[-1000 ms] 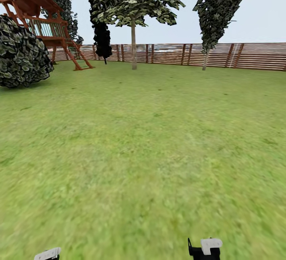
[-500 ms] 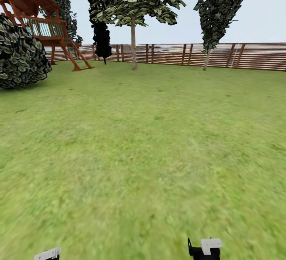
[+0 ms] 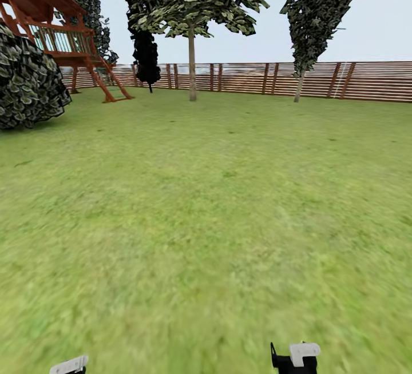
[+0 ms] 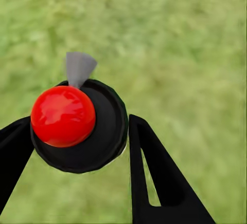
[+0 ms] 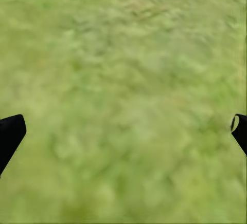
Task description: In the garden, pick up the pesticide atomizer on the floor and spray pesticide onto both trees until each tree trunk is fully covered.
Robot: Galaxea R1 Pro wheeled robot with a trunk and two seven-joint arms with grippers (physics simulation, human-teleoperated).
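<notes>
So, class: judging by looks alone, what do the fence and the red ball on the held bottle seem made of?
Fence: probably wood, matte brown horizontal slats on posts. Red ball on the pesticide atomizer: likely glossy plastic or rubber, given its bright highlights; the render leaves it open.

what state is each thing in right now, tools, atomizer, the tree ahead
left tool: shut on the pesticide atomizer
pesticide atomizer: held between the left tool's fingers, red top facing the camera, above grass
right tool: open, nothing between its fingers, over lawn
tree trunk: upright, far ahead by the fence
</notes>
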